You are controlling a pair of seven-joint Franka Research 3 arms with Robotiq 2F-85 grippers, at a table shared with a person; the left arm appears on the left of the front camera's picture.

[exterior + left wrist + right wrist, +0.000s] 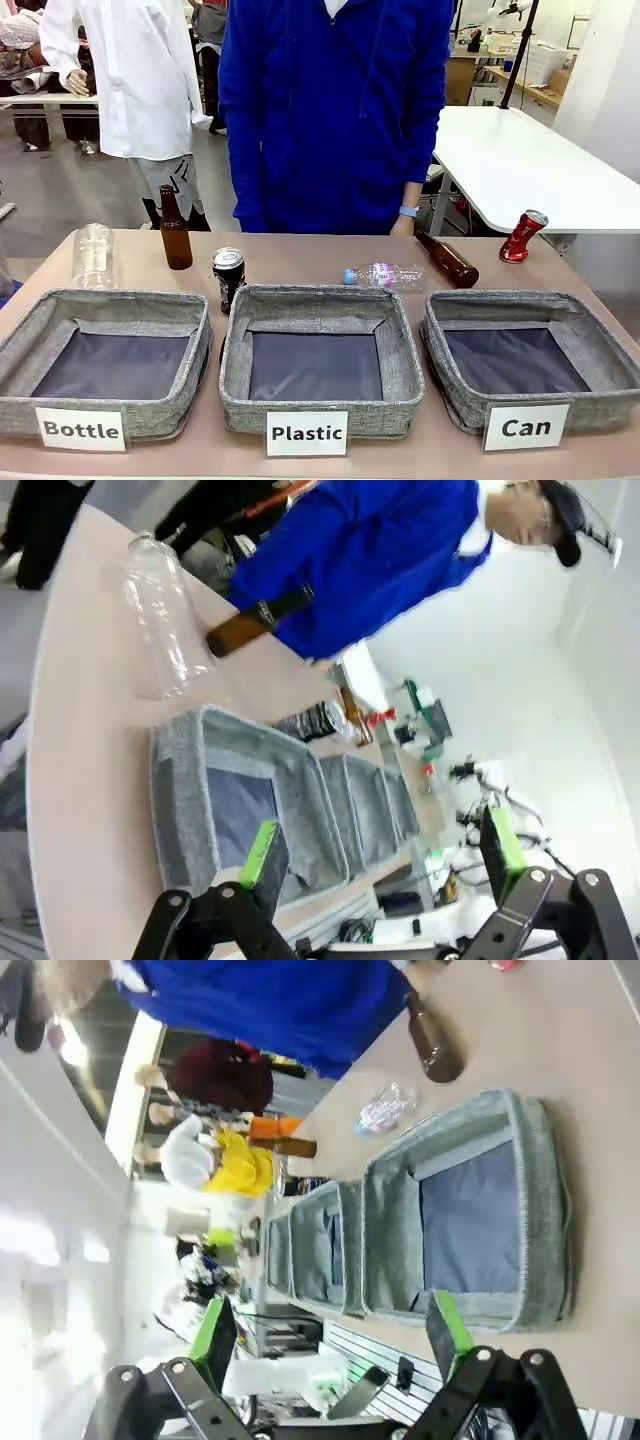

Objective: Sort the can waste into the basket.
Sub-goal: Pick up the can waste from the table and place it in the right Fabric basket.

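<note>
The black can (228,276) stands upright on the table just behind the gap between the left and middle bins. At the far right, behind the basket (452,392) labelled "Can", the dented red can (523,237) leans. In the left wrist view my left gripper (381,848) is open and holds nothing, above the near corner of the "Bottle" bin (175,780); the black can (315,720) lies farther off. In the right wrist view my right gripper (331,1328) is open and holds nothing, and hangs over the front edge of the basket (545,1190).
The "Bottle" bin (20,335) and the "Plastic" bin (236,370) sit left of the basket. One brown bottle (175,232) stands upright and another (447,259) lies flat. Clear plastic bottles (385,275) (93,255) rest on the table. A person in blue (330,110) stands at the far side.
</note>
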